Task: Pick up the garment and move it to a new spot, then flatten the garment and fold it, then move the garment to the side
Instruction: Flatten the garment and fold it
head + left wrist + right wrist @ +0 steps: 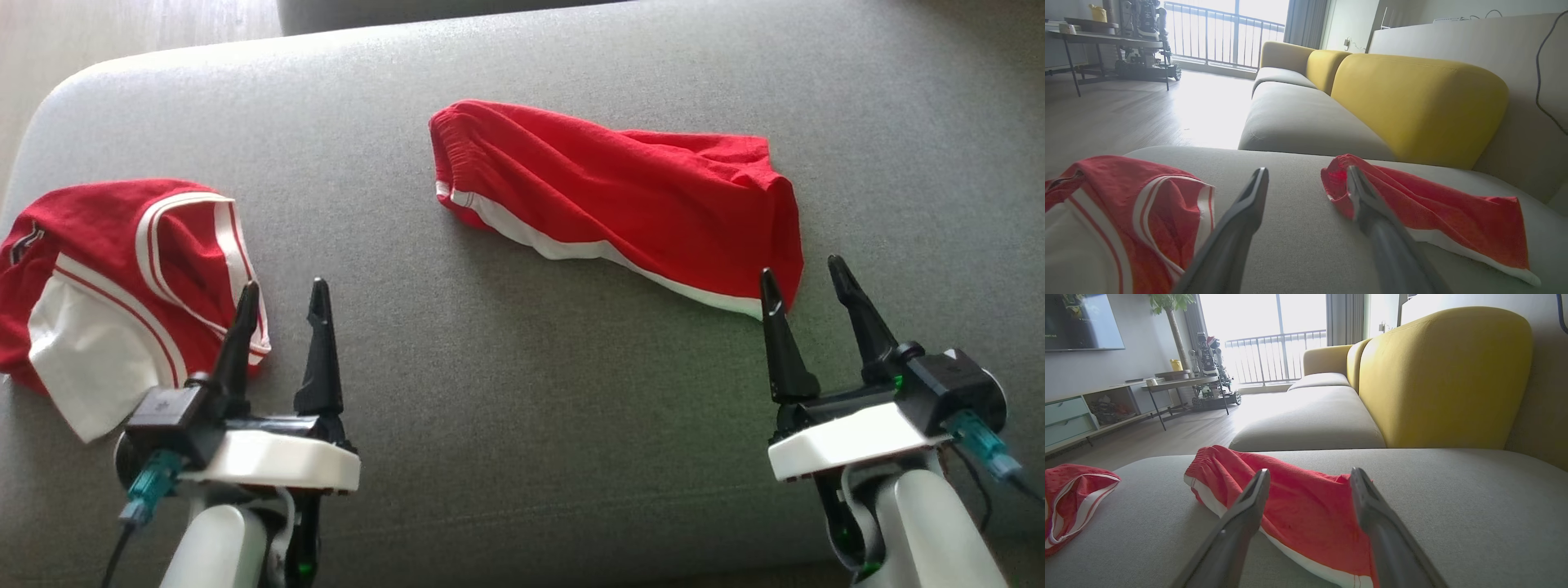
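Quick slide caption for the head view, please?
Jaws open on both arms above a grey sofa seat; red shorts centre, red-and-white garment left.

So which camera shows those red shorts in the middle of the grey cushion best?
The head view: from above, the red shorts show almost whole, waistband and white trim included. The left wrist view sees them low, with a finger crossing the waistband. The right wrist view has both fingers across them.

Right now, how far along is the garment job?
Done: perhaps the red-and-white garment, bunched at the left end of the cushion. In hand: nothing; left gripper and right gripper are open and empty, the right at the near corner of the red shorts. Left: pick up the shorts, flatten, fold, set aside.
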### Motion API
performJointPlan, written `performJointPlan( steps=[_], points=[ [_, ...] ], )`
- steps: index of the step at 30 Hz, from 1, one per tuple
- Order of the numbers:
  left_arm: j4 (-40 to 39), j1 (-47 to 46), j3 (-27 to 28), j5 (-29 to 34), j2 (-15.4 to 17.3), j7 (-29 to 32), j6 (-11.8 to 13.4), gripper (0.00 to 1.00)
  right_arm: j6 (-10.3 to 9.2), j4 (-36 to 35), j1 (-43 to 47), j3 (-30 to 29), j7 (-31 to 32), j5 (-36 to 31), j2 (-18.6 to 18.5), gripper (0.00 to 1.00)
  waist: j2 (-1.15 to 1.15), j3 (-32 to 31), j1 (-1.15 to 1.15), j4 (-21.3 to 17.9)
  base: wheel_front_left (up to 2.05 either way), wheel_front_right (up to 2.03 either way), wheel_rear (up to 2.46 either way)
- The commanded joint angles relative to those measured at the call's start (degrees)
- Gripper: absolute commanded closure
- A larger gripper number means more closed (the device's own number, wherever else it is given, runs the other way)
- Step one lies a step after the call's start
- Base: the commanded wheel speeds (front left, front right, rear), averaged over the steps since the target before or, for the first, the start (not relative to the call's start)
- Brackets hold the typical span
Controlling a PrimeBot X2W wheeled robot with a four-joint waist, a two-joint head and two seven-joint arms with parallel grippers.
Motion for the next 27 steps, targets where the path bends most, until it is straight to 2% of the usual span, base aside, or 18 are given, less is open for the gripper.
performJointPlan(
  steps=[1, 8, 13, 19, 27],
  points=[
    [-1.27, -2.52, 2.96, 1.54, -0.48, -0.50, -1.10, 0.00, -0.01, -1.85, -0.95, 1.48, -0.53, 0.31, 0.32, 0.00, 0.00, 0.09, 0.00, -0.10, 0.00, 0.00, 0.00],
    [2.39, -5.13, 4.93, 5.67, -2.55, -0.51, -5.83, 0.00, -0.01, -1.92, -2.09, 1.77, -0.53, 0.54, 0.32, 0.00, 0.00, 2.72, 0.00, -2.40, 0.00, 0.00, 0.00],
    [10.17, -10.32, 3.22, 9.48, -1.45, -0.51, -8.23, 0.00, -0.01, -2.45, -3.30, 1.73, -0.53, 1.14, 0.32, 0.00, 0.00, 6.28, 0.00, -5.48, 0.00, 0.00, 0.00],
    [20.73, -19.23, 0.86, 11.71, 0.52, 0.48, -10.20, 0.00, -0.01, -2.95, -4.55, 1.41, -0.53, 2.14, 0.33, 0.00, 0.00, 10.02, 0.00, -8.71, 0.00, 0.00, 0.00],
    [30.03, -28.23, 0.73, 10.21, 1.82, 0.51, -11.72, 0.00, -0.01, -2.95, -5.59, 1.69, -0.53, 2.99, 0.33, 0.00, 0.00, 12.50, 0.00, -10.89, 0.00, 0.00, 0.00]
  ],
)
